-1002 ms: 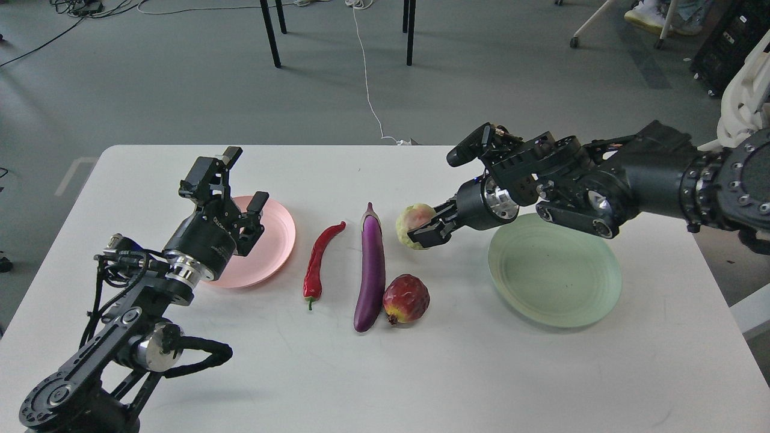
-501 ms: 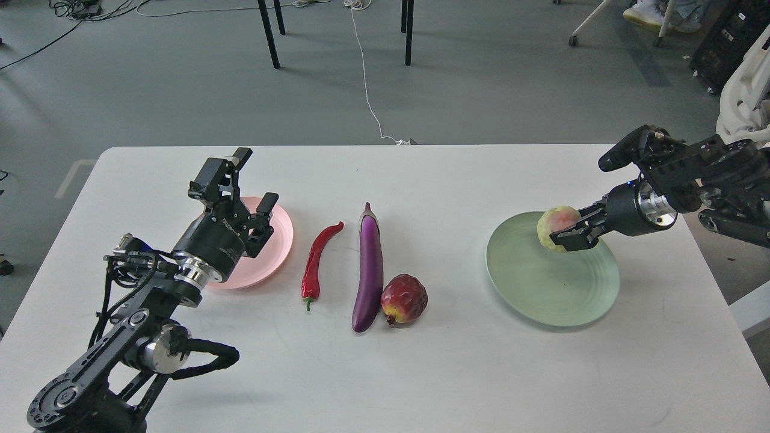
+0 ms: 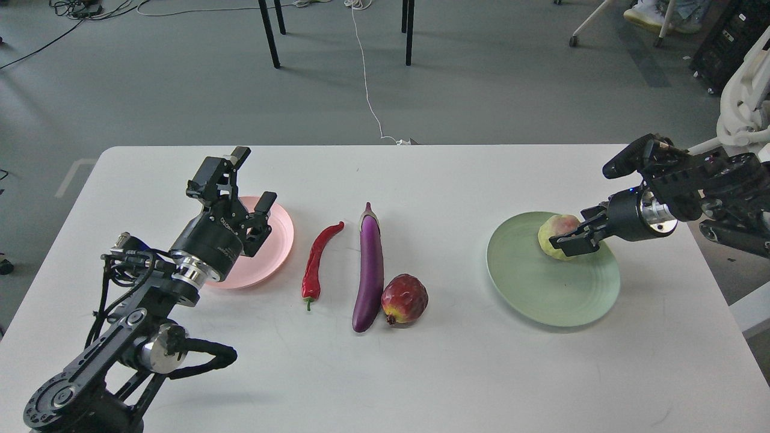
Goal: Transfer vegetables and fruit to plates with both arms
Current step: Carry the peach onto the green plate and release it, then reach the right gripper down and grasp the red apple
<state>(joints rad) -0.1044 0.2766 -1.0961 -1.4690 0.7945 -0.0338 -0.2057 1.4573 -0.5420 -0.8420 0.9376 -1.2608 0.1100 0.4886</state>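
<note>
The pale yellow-green fruit (image 3: 552, 233) with a pink blush sits low on the far right part of the pale green plate (image 3: 541, 294). My right gripper (image 3: 570, 229) is shut on it from the right. My left gripper (image 3: 253, 179) is open and empty, raised over the left part of the pink plate (image 3: 278, 240). The red chili pepper (image 3: 317, 258), the purple eggplant (image 3: 370, 264) and the dark red fruit (image 3: 404, 298) lie on the table between the plates. The dark red fruit touches the eggplant's near end.
The white table (image 3: 421, 373) ends just right of the green plate. Chair legs (image 3: 269, 33) and a white cable (image 3: 367, 78) are on the floor behind the table. A white object (image 3: 746, 96) stands at the far right.
My right gripper carried the yellow-green fruit from beside the eggplant's top to the green plate, then lowered it onto the plate. My left gripper barely moved.
</note>
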